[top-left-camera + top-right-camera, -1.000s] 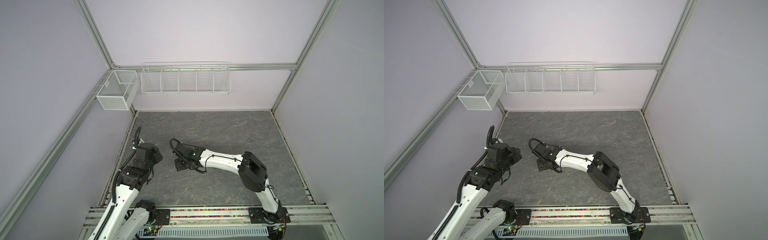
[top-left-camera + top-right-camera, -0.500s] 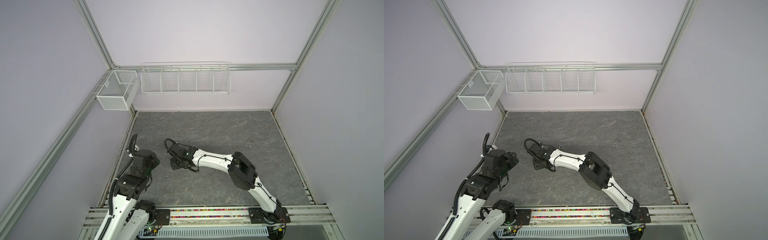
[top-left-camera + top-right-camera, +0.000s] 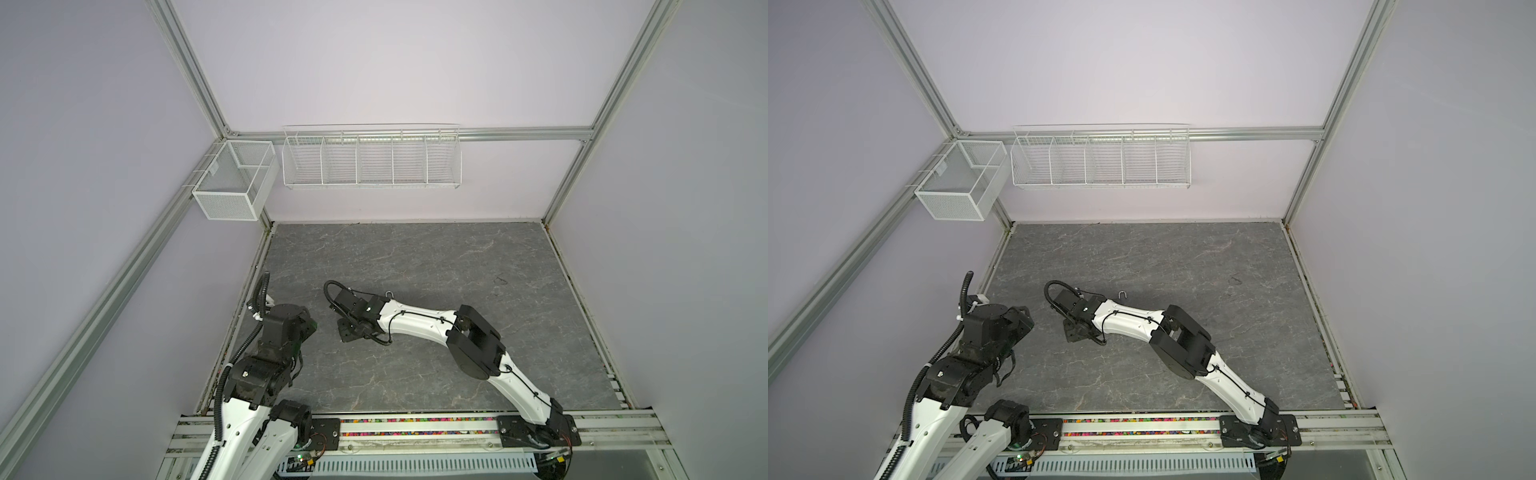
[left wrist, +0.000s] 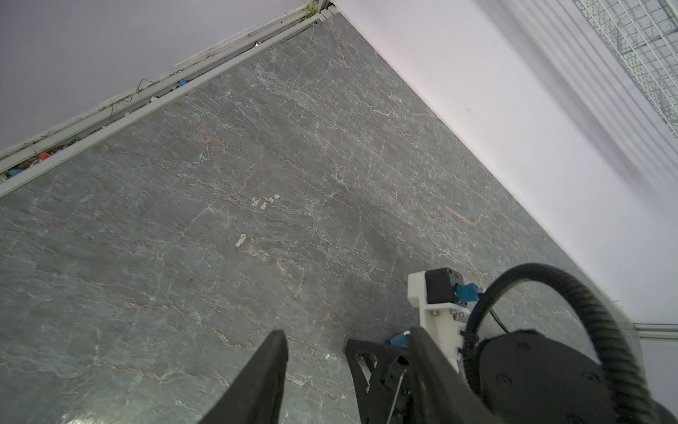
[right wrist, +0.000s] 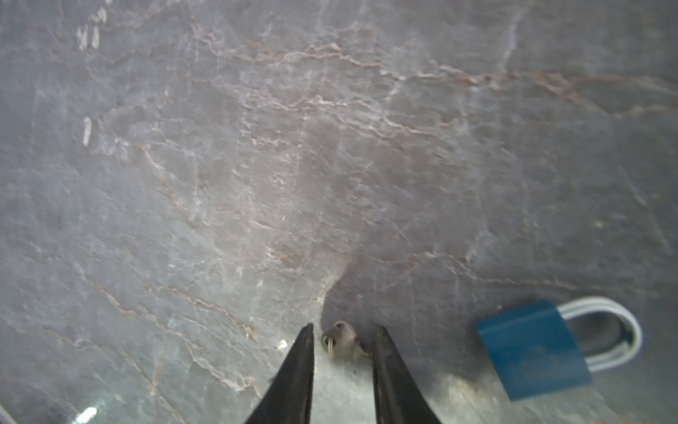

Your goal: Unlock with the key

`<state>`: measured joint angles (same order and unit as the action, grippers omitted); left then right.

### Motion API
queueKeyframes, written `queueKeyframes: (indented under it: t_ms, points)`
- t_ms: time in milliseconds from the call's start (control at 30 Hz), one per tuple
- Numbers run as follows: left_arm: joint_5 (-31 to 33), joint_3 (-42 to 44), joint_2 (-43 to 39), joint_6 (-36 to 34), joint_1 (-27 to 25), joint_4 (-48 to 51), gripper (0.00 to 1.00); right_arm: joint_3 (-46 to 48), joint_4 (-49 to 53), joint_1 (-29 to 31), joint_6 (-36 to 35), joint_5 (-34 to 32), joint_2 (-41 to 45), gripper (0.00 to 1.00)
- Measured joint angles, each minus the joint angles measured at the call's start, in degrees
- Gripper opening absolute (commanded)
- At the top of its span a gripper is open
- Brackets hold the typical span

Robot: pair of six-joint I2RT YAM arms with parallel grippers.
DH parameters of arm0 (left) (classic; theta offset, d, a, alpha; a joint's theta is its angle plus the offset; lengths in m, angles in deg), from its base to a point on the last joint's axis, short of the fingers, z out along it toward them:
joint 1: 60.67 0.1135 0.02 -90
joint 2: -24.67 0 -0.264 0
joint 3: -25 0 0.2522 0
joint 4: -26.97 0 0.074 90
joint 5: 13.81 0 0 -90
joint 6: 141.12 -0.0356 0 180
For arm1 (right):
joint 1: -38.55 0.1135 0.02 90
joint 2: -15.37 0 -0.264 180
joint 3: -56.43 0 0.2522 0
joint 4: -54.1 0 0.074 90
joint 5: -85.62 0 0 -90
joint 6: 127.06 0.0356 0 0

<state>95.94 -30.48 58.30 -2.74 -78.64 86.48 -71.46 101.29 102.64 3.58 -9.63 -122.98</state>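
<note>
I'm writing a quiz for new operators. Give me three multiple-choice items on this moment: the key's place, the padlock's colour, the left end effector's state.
1. Where is the key? A) nowhere in view B) on the table, between the open jaws of the right end effector C) clamped and lifted
2. The padlock body is: A) red B) blue C) brass
3. The left end effector is: A) shut on the key B) shut on the padlock C) open, empty
Key: 1B, the right wrist view shows it lying there; 2B, blue with a silver shackle; 3C, its fingers stand apart with nothing between them.
</note>
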Motion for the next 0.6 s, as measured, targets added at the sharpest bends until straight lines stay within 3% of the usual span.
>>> queueKeyframes:
  t_ms: [600]
  points:
    - [0.0, 0.9, -0.4, 1.1, 0.0, 0.1, 0.54, -5.2, 5.2, 1.2, -2.6, -2.8, -2.5, 0.17]
